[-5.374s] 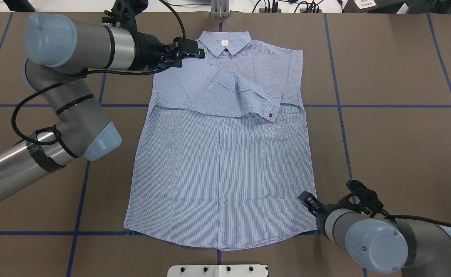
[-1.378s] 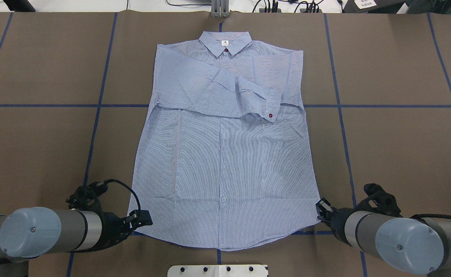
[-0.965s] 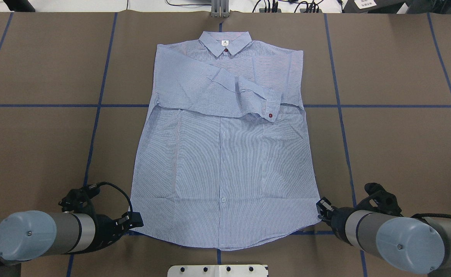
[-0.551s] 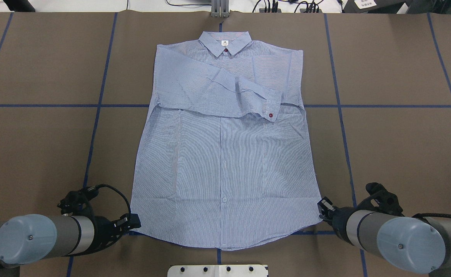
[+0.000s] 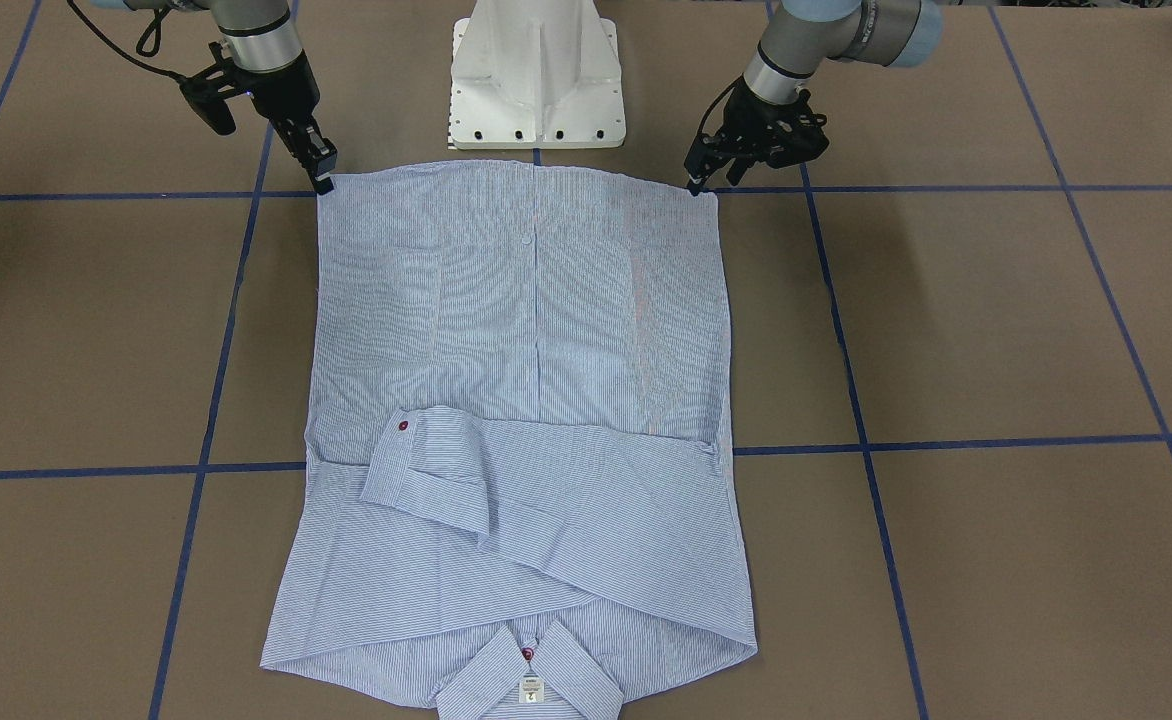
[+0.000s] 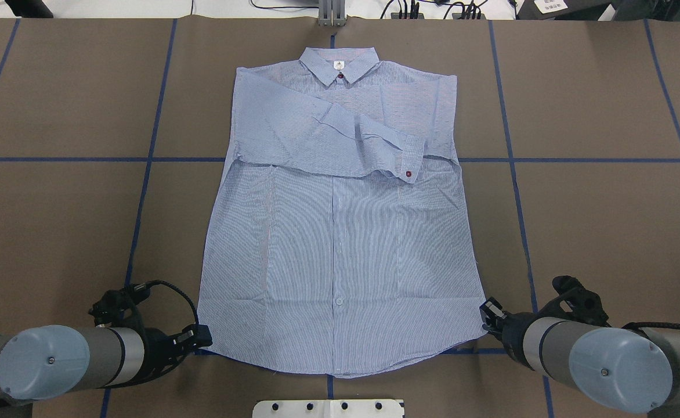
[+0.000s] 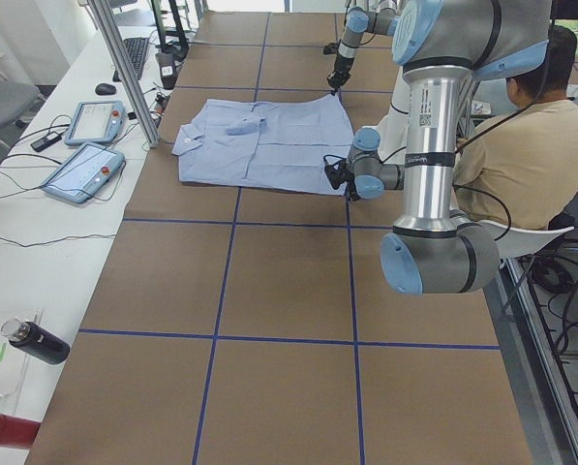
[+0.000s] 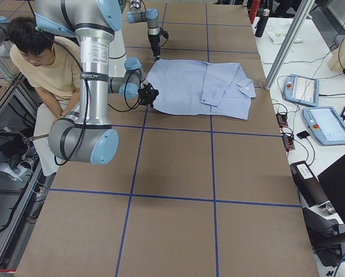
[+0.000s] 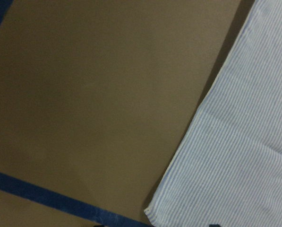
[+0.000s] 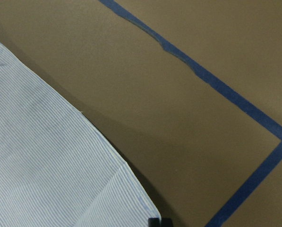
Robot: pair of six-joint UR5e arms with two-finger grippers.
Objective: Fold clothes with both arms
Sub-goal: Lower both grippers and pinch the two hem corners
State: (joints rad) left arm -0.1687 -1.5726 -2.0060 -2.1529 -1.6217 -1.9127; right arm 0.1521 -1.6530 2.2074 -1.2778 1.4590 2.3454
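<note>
Black left gripper (image 6: 202,335) sits at the lower-left hem corner of the light-blue pinstriped shirt (image 6: 340,244), flat mid-frame overhead; black right gripper (image 6: 485,312) at the lower-right. Jaw spacing: left wide open, right nearly shut.

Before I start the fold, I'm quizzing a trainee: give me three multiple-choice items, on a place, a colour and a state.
1. Where are the left gripper and right gripper? A at the collar; B at the hem corners of the shirt; C over the cuff.
2. What colour are the tape lines on the table? A red; B white; C blue.
3. How does the top sleeve lie? A folded across the chest; B stretched sideways; C hanging off the edge.
B: each sits by a hem corner. C: the grid is blue. A: it lies over the shirt front.
</note>
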